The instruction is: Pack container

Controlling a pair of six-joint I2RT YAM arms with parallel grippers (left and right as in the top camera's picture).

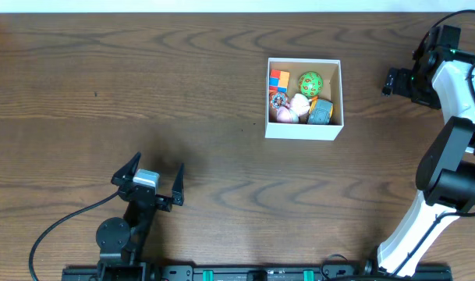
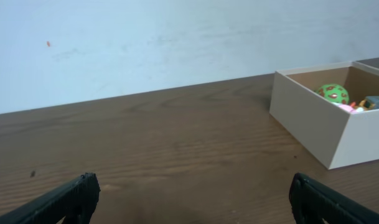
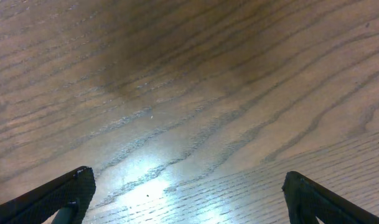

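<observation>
The container (image 1: 303, 129) is a square white-walled box with a brown inside, at the table's right middle. It holds a green ball (image 1: 310, 81), a red, orange and blue block (image 1: 279, 79), a pink toy (image 1: 284, 112), a white piece (image 1: 299, 103) and a grey-blue and orange toy (image 1: 321, 112). My left gripper (image 1: 153, 176) is open and empty near the front left, far from the box. The left wrist view shows the container (image 2: 307, 118) at the right with the green ball (image 2: 332, 93) inside, beyond the open jaws (image 2: 192, 196). My right gripper (image 1: 391, 82) is right of the box, open and empty over bare wood (image 3: 189, 190).
The brown wooden table (image 1: 143, 94) runs wide to the left of the box. A pale wall (image 2: 177, 37) stands behind the table's far edge. My right arm's white and black links (image 1: 448, 156) rise along the right side. A black cable (image 1: 58, 226) trails at the front left.
</observation>
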